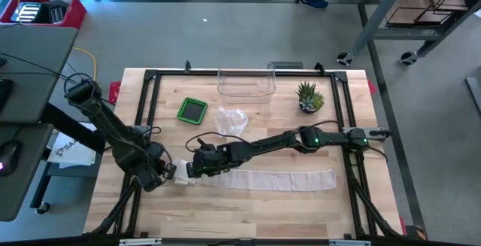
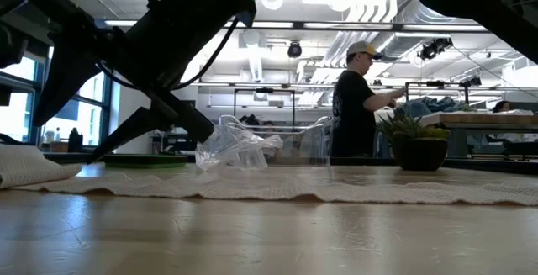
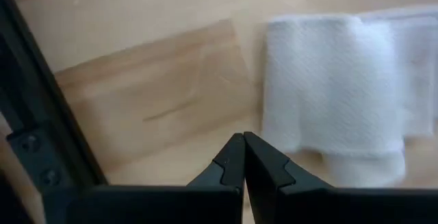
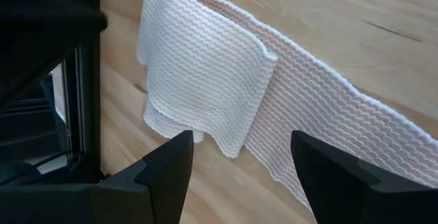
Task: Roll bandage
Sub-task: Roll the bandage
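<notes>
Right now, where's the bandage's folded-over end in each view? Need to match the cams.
High view: folded end at the strip's left tip, between the two grippers.
Low view: far left edge, a raised hump.
Left wrist view: upper right, beyond the shut fingertips.
Right wrist view: upper centre, ahead of the open fingers.
Shared landmark: the bandage strip lying flat on the wooden tabletop.

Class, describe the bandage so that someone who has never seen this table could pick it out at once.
Start at the wooden table and look along its near half, in front of the plant and the green dish. A long white strip lies flat there: that is the bandage. Unlike the crumpled clear plastic behind it, it is woven cloth, with its left end folded over.
</notes>
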You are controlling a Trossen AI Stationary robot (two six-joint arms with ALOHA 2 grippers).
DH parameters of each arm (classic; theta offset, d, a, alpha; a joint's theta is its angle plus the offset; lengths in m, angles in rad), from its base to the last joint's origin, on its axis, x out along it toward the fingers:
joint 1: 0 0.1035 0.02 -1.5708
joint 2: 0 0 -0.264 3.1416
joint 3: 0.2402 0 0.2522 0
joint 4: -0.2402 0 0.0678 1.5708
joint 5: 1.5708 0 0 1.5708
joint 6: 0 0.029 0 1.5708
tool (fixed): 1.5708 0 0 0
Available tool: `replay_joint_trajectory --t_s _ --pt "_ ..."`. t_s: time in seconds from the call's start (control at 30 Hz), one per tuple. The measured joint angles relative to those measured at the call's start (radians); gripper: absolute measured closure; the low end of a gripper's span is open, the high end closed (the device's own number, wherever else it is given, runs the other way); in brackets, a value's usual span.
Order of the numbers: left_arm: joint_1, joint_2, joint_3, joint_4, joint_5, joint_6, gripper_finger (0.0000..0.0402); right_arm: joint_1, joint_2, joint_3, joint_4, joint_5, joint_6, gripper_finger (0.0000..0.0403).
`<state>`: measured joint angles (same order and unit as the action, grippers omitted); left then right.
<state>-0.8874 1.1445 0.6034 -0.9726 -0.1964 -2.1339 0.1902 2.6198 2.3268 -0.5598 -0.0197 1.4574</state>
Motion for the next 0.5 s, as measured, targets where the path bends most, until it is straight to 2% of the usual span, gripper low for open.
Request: replay_joint_trajectory --t_s 0.1,0.27,0.5 --pt "0.014 0.021 -0.050 0.063 -0.003 -0.031 0.0402 0.000 0.000 0.000 0.001 0.000 0.000 0.0164" --pt "0.034 0.046 -0.153 0.310 -0.008 -0.048 0.0402 0.005 0.000 0.000 0.018 -0.002 0.009 0.0164" --pt "0.043 0.047 -0.167 0.355 -0.022 -0.064 0.0402 0.016 -0.001 0.000 0.024 0.008 0.023 0.0164"
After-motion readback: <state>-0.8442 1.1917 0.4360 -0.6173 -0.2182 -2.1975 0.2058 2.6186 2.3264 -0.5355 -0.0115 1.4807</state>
